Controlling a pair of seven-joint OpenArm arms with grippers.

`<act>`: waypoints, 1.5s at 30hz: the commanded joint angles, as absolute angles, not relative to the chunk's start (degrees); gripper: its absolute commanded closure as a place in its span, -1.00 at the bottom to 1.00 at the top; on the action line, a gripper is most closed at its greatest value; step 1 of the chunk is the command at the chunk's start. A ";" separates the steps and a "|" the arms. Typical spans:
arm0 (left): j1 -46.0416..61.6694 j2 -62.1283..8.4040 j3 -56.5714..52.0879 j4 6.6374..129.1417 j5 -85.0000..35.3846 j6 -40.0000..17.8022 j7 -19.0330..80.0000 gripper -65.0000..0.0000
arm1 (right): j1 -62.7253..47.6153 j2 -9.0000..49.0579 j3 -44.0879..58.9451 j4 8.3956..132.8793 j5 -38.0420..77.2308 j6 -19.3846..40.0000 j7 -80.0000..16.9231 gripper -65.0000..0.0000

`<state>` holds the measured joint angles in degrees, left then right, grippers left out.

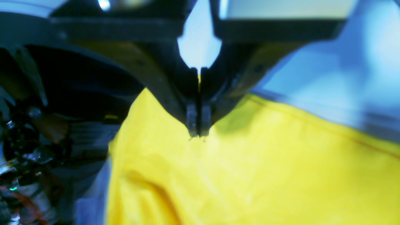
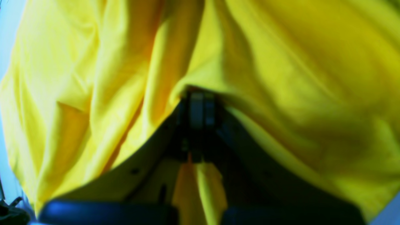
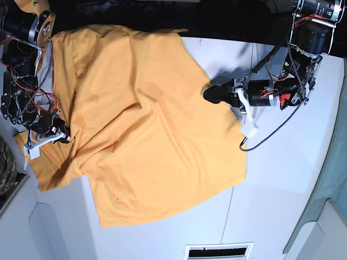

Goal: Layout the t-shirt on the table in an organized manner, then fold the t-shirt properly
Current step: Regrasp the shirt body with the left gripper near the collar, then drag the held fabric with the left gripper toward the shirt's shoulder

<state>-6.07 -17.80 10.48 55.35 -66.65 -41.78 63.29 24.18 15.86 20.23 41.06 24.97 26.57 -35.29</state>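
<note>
The orange-yellow t-shirt lies spread and wrinkled across the white table, its far edge reaching the table's back. My left gripper is at the shirt's right edge. In the left wrist view its jaws are closed with nothing between them. My right gripper is at the shirt's left side. In the right wrist view its jaws are closed, with shirt fabric bunched over and around the fingertips.
A camouflage cloth shows at the far left edge. A vent grille sits in the table's front edge. A loose cable trails from the left arm onto bare table at the right. The right arm's wiring stands beside the shirt.
</note>
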 commanded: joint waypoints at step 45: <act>-18.83 -18.57 11.66 49.01 -42.70 -40.00 55.64 1.00 | -11.46 12.62 15.00 83.70 24.73 23.70 -48.05 1.00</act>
